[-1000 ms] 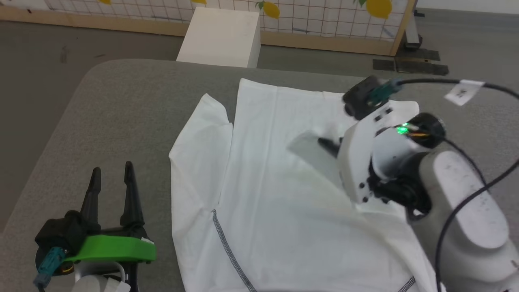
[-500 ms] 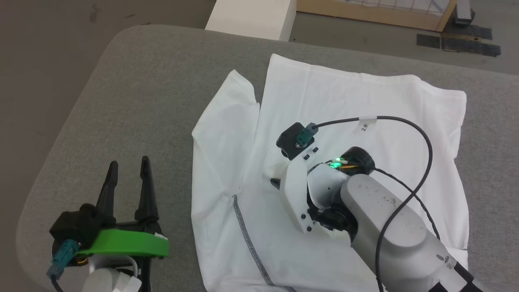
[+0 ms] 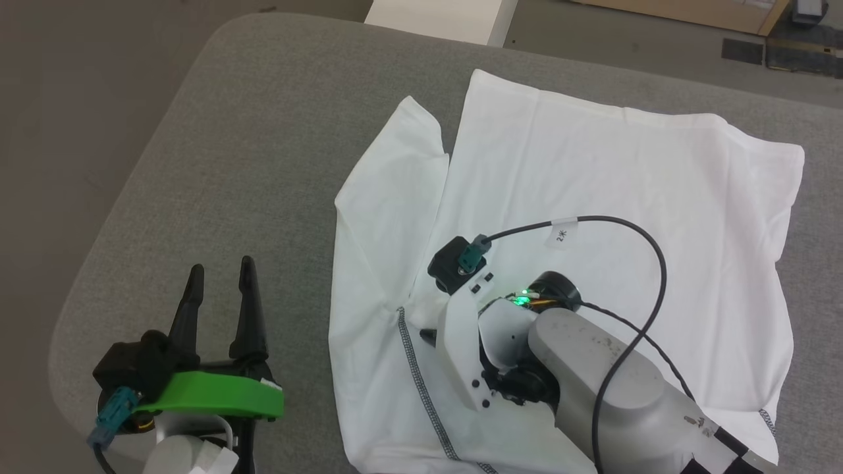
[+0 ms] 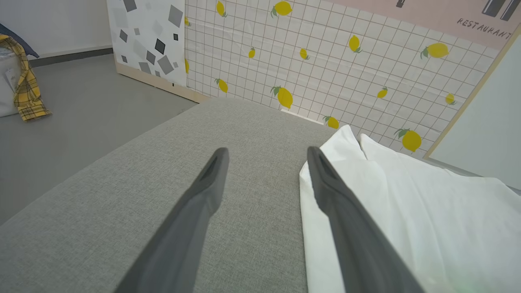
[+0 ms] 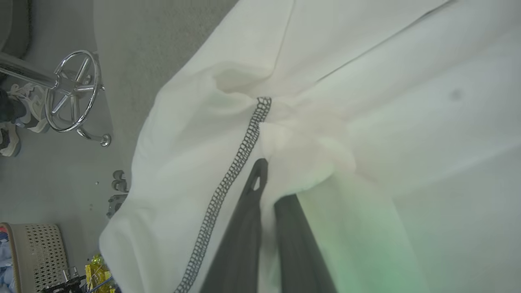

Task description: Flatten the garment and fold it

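The garment (image 3: pixel 593 197), a white T-shirt with a dark flecked seam (image 3: pixel 421 388), lies spread on the grey padded table (image 3: pixel 263 131); its left part is folded over. My right gripper (image 3: pixel 427 336) is low over the shirt's near left part, beside the seam's upper end. In the right wrist view this gripper (image 5: pixel 270 183) is shut on a bunched fold of the garment (image 5: pixel 407 101) just right of the seam (image 5: pixel 244 146). My left gripper (image 3: pixel 220 276) is held open above bare table left of the shirt. The left wrist view has the left gripper (image 4: pixel 266 152) empty, with the garment's edge (image 4: pixel 407 211) at its right finger.
The table's rounded corner and left edge fall to grey floor (image 3: pixel 53 131). A white box (image 3: pixel 441 16) stands past the far edge. A lemon-patterned screen (image 4: pixel 325 61) stands behind the table. A chrome stool base (image 5: pixel 73 93) and a basket (image 5: pixel 36 256) are on the floor.
The head camera has tilted down. My right gripper has moved left and nearer across the shirt to the seam's upper end. The left gripper has stayed open and still.
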Available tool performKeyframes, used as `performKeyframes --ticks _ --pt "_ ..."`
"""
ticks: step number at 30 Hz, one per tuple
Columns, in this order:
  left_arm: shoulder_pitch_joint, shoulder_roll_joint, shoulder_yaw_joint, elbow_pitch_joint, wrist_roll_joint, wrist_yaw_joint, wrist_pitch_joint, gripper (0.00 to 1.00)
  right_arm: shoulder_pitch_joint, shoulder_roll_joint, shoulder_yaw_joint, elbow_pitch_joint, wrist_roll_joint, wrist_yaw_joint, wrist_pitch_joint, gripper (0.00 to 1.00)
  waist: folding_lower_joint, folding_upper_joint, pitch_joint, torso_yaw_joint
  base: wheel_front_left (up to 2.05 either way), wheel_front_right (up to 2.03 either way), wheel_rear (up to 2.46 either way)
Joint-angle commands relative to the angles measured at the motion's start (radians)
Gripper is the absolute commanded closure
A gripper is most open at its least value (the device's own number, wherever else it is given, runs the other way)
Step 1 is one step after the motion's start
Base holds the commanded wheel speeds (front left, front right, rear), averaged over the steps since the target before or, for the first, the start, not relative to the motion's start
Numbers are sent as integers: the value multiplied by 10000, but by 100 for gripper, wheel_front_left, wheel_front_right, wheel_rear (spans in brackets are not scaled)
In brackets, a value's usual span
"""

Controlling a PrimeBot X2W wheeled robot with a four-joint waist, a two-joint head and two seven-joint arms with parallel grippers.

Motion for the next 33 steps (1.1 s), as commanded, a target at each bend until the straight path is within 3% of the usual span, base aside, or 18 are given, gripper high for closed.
performKeyframes --ticks 1,9,15,21,26,33 --pt "-118 -42 -6 23 -43 42 -47 0 -223 11 120 -43 174 -15 -185 0 1 96 -75 -77 0 0 0" --pt "-19 -43 206 123 101 -20 -47 0 -769 11 291 -775 1332 -15 -793 0 1 96 -516 -580 0 0 0" --pt "169 -21 434 159 253 -77 -47 0 -965 -247 -709 -1466 1658 -15 -1456 0 1 96 -1057 -1061 0 0 0" --pt "438 81 553 269 296 -91 -47 0 -410 -1156 -2817 -2114 1119 -15 -2752 0 1 96 -1587 -1623 0 0 0" --pt "543 111 536 356 259 -45 -4 0 929 -1794 -4957 -2678 185 -15 -3538 0 1 96 -1795 -1991 0 0 0" --pt "589 96 469 429 172 106 156 0 3307 -1670 -8131 -3565 -760 -15 -3617 0 1 96 -1849 -2357 0 0 0"
